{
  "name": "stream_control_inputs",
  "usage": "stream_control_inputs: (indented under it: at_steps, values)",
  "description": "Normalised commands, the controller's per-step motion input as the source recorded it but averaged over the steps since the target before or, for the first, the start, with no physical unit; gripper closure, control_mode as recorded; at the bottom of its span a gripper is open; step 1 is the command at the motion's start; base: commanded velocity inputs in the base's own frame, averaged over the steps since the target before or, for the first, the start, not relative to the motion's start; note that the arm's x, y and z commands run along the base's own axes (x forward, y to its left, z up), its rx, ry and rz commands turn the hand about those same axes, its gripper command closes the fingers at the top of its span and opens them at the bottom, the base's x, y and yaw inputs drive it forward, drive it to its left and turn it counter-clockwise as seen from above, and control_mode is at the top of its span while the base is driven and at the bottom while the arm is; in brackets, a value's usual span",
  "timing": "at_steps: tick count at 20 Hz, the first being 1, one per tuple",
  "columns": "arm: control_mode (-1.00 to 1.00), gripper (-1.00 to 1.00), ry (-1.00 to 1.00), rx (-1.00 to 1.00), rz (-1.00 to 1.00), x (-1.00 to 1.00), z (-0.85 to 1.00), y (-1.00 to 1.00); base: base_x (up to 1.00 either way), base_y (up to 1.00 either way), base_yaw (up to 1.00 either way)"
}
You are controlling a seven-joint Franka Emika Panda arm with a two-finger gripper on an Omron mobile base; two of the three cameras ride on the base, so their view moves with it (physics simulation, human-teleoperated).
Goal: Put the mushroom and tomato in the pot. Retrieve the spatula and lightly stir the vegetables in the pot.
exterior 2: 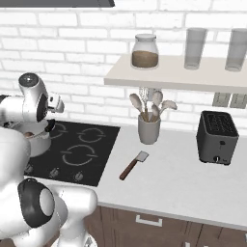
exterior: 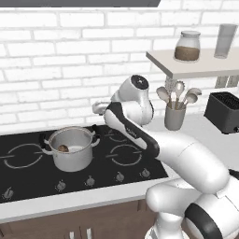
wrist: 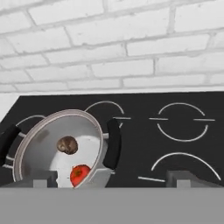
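From the hand camera I look down into the pot [wrist: 43, 144], which sits in the middle of the black cooktop [wrist: 175, 131] with its two black handles out to the sides. Inside it lie the mushroom [wrist: 67, 145] and the tomato [wrist: 80, 174], close together but apart, the tomato nearer my claw. The claw [wrist: 109, 179] stands wide open and holds nothing, one fingertip [wrist: 43, 180] over the pot's near rim and the other out over the bare cooktop. In the left base view the pot [exterior: 71, 148] rests to the right of the bare left burner, with the brownish mushroom [exterior: 63, 148] just visible inside. The spatula [exterior 2: 133, 165] lies flat on the white counter [exterior 2: 183, 183] to the right of the cooktop (handle toward the front edge, grey head toward the wall), just in front of the grey cup of pale spoons [exterior 2: 149, 126] and well apart from the black toaster [exterior 2: 217, 137].
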Motion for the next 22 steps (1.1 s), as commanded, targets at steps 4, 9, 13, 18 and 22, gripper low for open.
stream_control_inputs:
  at_steps: [4,9,13,18,22]
  values:
    - [-1.0,-1.0,0.03,-0.02,0.0,0.3,0.04,-1.0,0.0,0.0,0.0]
    - [-1.0,-1.0,0.02,-0.12,0.19,0.09,-0.03,-0.97,0.0,0.0,0.0]
    - [-1.0,-1.0,0.0,-0.23,0.5,-0.25,-0.31,-0.71,0.0,0.0,0.0]
    - [-1.0,-1.0,0.0,-0.31,0.67,-0.11,-0.41,-0.4,0.0,0.0,0.0]
    - [-1.0,-1.0,0.0,-0.37,0.79,0.01,-0.29,-0.29,0.0,0.0,0.0]
